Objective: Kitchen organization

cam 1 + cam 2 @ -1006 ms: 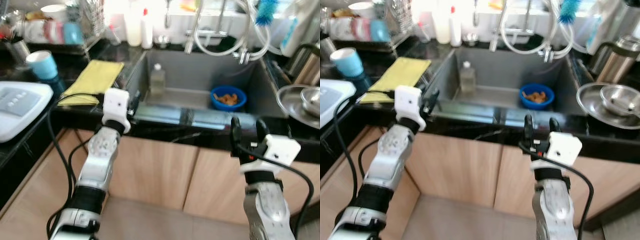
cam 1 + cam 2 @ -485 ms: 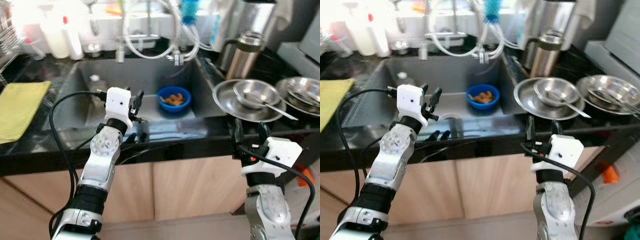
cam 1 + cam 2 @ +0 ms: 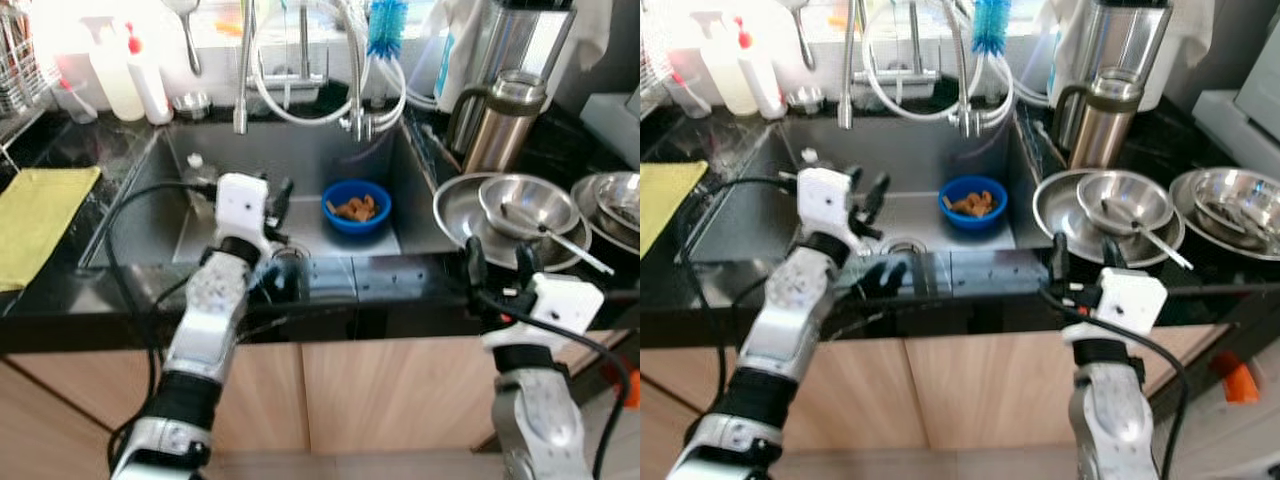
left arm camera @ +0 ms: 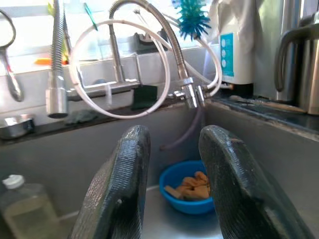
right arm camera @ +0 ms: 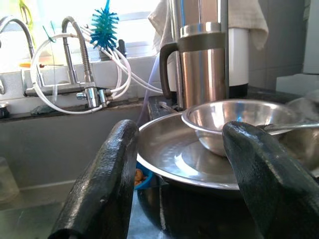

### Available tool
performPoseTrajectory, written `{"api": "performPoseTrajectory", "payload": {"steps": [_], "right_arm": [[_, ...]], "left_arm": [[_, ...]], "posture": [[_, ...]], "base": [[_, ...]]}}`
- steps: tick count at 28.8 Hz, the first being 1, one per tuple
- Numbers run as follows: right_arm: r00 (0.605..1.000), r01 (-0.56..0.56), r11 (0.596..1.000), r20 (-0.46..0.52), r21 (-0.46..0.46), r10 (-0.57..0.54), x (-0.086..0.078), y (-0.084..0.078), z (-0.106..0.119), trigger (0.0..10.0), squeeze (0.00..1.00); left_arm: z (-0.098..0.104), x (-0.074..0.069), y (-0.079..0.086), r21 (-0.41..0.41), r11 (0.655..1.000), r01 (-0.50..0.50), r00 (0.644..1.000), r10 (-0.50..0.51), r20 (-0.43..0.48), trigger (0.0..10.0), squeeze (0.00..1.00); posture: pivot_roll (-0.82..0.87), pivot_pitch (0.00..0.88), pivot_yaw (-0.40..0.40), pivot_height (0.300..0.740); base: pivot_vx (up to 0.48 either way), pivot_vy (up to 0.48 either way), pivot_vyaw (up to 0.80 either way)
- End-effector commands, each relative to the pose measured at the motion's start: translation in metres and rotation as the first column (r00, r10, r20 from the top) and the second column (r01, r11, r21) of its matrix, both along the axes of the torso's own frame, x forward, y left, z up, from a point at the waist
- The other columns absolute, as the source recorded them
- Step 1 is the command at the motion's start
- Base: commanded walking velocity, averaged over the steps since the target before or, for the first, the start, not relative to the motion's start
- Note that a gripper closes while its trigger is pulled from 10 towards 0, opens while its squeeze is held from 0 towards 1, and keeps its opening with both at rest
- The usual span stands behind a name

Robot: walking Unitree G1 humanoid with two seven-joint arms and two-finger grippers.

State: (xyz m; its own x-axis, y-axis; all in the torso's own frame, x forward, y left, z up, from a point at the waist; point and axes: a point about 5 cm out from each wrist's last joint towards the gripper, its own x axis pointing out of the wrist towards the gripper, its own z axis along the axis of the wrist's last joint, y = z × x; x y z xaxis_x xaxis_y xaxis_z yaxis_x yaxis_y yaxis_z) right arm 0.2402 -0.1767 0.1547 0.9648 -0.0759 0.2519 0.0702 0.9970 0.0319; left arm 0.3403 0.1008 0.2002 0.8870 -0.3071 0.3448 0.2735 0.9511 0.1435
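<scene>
A home kitchen: steel sink (image 3: 180, 200) with hose faucets (image 3: 300, 60), black counter (image 3: 60, 300), steel dishes (image 3: 500, 215).

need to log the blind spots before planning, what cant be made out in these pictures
- Food in the blue bowl: orange-brown pieces, too small in the eye views to identify.
- Steel dishes at the right: cut off by the left eye view's edge.
- Sink drain: partly hidden behind the left gripper.
- Clear bottle: cut by the left wrist view's edge, label unreadable.
- Contents of the steel jug: hidden by its walls.
</scene>
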Motion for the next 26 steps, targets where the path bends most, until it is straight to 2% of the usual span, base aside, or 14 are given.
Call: {"api": "performPoseTrajectory", "payload": {"steps": [1, 6, 7, 9, 10, 19, 21, 23, 24, 26], "right_arm": [[1.000, -0.001, 1.000, 0.001, -0.004, 0.001, -0.001, 0.001, 0.001, 10.0, 0.00], [1.000, 0.003, 1.000, 0.001, -0.008, -0.003, 0.000, 0.000, 0.002, 10.0, 0.00], [1.000, 0.006, 1.000, 0.005, -0.009, -0.006, 0.000, -0.001, 0.003, 10.0, 0.18], [1.000, 0.008, 1.000, 0.008, -0.009, -0.008, 0.000, -0.001, 0.003, 10.0, 0.18], [1.000, 0.014, 1.000, 0.012, -0.003, -0.014, -0.001, -0.003, 0.004, 10.0, 1.00], [0.997, 0.067, 0.997, 0.036, -0.033, -0.066, -0.001, -0.015, 0.013, 10.0, 1.00], [0.997, 0.066, 0.993, 0.047, -0.095, -0.062, -0.001, -0.014, 0.019, 10.0, 1.00], [0.997, 0.066, 0.992, 0.049, -0.106, -0.062, -0.001, -0.014, 0.020, 10.0, 1.00], [0.996, 0.067, 0.992, 0.069, -0.108, -0.060, -0.001, -0.013, 0.026, 10.0, 0.00], [0.995, 0.067, 0.992, 0.078, -0.107, -0.058, -0.001, -0.013, 0.029, 10.0, 0.00]], "left_arm": [[0.002, 0.000, 0.006, -0.006, 1.000, -0.014, 1.000, 0.014, 0.006, 10.0, 0.00], [0.002, 0.001, 0.007, -0.006, 1.000, -0.018, 1.000, 0.018, 0.004, 10.0, 0.00], [0.002, 0.001, 0.007, -0.006, 1.000, -0.019, 1.000, 0.019, 0.004, 10.0, 0.00], [0.002, 0.001, 0.007, -0.006, 1.000, -0.020, 1.000, 0.020, 0.004, 10.0, 0.00], [0.002, 0.001, 0.007, -0.006, 1.000, -0.021, 1.000, 0.021, 0.004, 10.0, 0.00], [0.001, 0.001, 0.007, -0.004, 1.000, -0.021, 1.000, 0.021, 0.001, 10.0, 0.00], [0.000, 0.000, 0.008, -0.004, 1.000, -0.022, 1.000, 0.022, -0.002, 10.0, 0.00], [0.000, 0.000, 0.008, -0.004, 1.000, -0.023, 1.000, 0.022, -0.003, 10.0, 0.00], [-0.001, 0.000, 0.007, -0.006, 1.000, -0.021, 1.000, 0.021, -0.004, 10.0, 0.00], [-0.001, 0.000, 0.006, -0.006, 1.000, -0.020, 1.000, 0.020, -0.005, 10.0, 0.00]], "posture": [[0.04, 0.076, -0.002, 0.740], [0.04, 0.080, -0.002, 0.740], [0.04, 0.082, -0.002, 0.740], [0.04, 0.082, -0.002, 0.740], [0.04, 0.082, -0.002, 0.740], [0.04, 0.088, 0.000, 0.740], [0.04, 0.087, 0.001, 0.740], [0.04, 0.087, 0.001, 0.740], [0.04, 0.083, 0.001, 0.740], [0.04, 0.083, 0.001, 0.740]], "base": [[0.000, 0.000, 0.00], [0.000, 0.000, 0.00], [0.000, 0.000, 0.00], [0.000, 0.000, 0.00], [0.000, 0.000, 0.00], [0.000, 0.000, 0.00], [0.000, 0.000, 0.00], [0.000, 0.000, 0.00], [0.000, 0.000, 0.00], [0.000, 0.000, 0.00]]}}
